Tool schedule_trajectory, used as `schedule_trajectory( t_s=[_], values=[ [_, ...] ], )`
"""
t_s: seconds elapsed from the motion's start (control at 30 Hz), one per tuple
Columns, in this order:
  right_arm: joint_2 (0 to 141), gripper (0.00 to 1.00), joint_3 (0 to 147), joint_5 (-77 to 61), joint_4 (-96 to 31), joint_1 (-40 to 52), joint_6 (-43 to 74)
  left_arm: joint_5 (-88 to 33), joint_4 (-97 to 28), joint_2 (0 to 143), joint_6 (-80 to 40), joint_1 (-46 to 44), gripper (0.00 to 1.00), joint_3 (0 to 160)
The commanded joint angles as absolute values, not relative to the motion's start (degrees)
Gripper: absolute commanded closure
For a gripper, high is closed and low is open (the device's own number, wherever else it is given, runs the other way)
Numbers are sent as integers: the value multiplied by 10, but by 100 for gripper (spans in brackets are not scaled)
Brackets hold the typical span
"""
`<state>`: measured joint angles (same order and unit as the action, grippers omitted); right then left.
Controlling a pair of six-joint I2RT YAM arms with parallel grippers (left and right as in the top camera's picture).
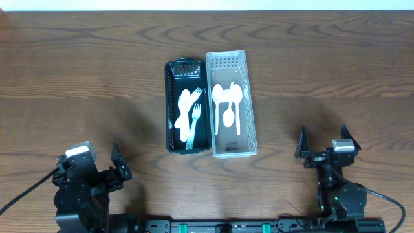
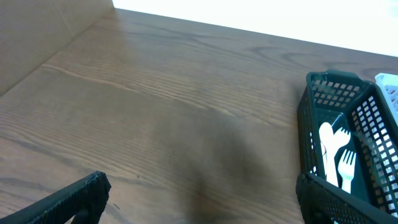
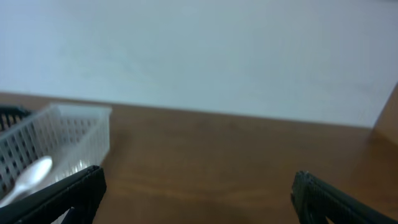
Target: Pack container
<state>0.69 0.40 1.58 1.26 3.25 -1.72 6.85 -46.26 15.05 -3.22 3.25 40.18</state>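
Though apparently finished, with white cutlery (image 1: 193, 120) lying in the black basket (image 1: 169, 110) and the clear basket (image 1: 252, 110) touching its right side mid-table, left gripper is parked near and right gripper (image 3: 199, 183) is moving, both open-fingered, empty.

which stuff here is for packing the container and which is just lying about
For the job: dark green plastic basket, white perforated plastic basket, white plastic forks, white plastic spoons
Just there: brown wooden table

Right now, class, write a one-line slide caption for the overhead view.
Dark basket with forks beside white basket with spoons; left arm and right arm are at the front edge, jaws open.
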Motion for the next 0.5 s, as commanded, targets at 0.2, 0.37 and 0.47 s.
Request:
schedule_trajectory(
  t_s=[0.2,0.37,0.47],
  values=[
    [3,1,3,23,-43,38,-39,71,-462,147,-39,31,2,403],
    [3,1,3,23,-42,38,-39,71,-462,147,-39,31,2,403],
    [3,1,3,23,-41,38,-39,71,-462,147,-39,31,2,403]
  ],
)
